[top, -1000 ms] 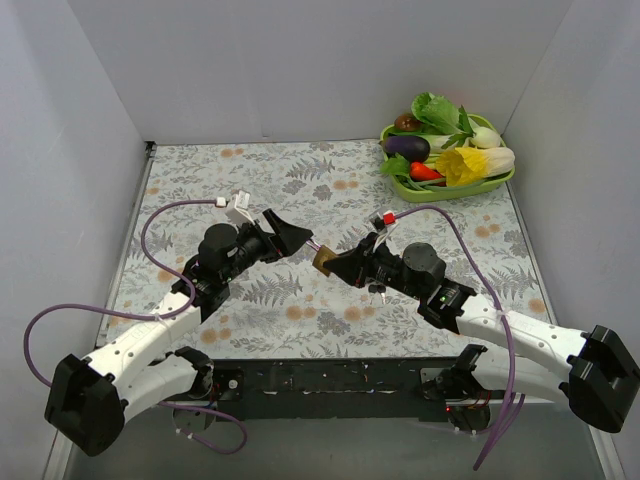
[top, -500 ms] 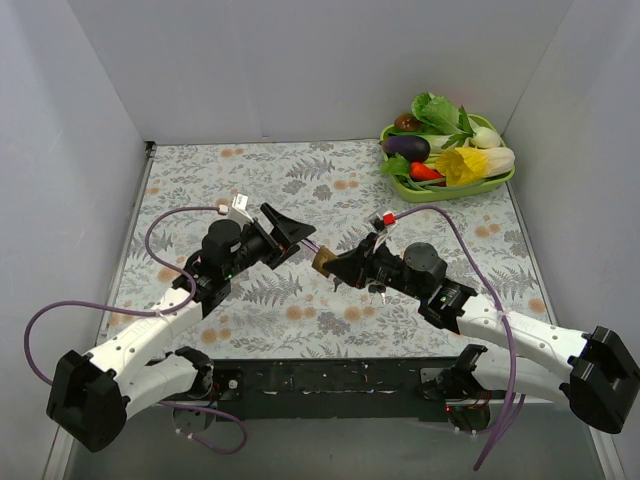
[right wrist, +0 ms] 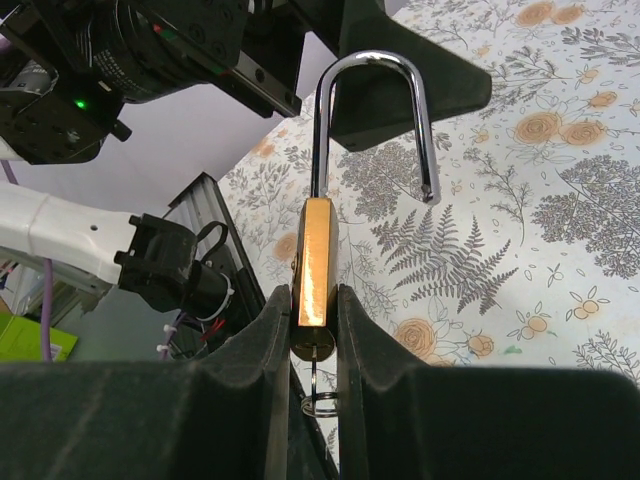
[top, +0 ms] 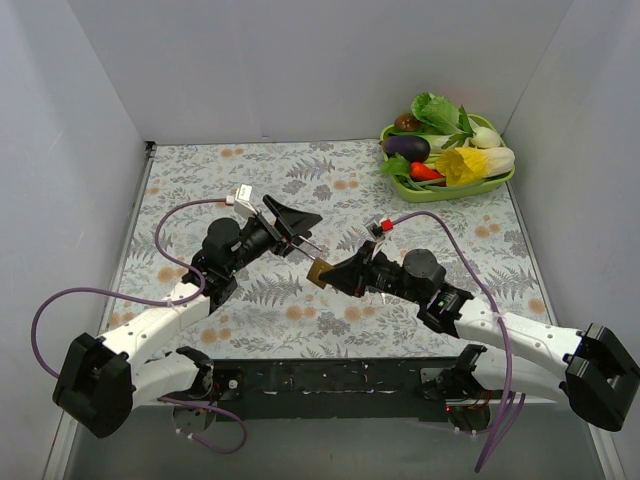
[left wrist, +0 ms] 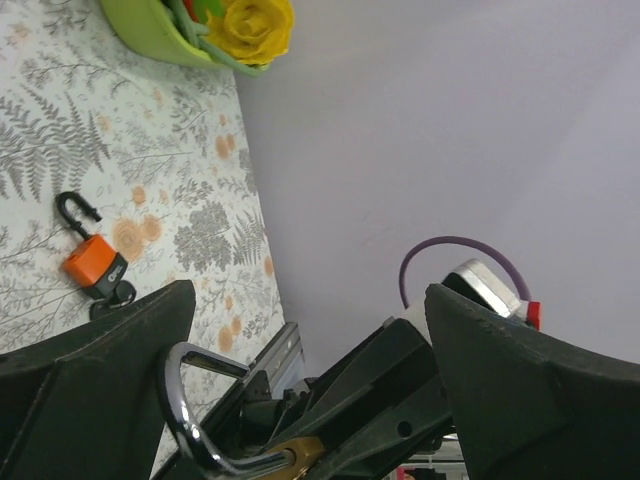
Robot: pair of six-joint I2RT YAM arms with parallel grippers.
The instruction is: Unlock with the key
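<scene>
Brass padlock, shackle toward left tool

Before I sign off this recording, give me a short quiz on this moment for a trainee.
1. True or false: the right end effector grips the brass padlock, whose shackle has sprung open.
2. How does the left end effector stand? A) open, B) shut on the shackle, C) shut on a key.
3. In the left wrist view, what colour is the second padlock lying on the table?

Key: 1 true; 2 A; 3 orange.
</scene>
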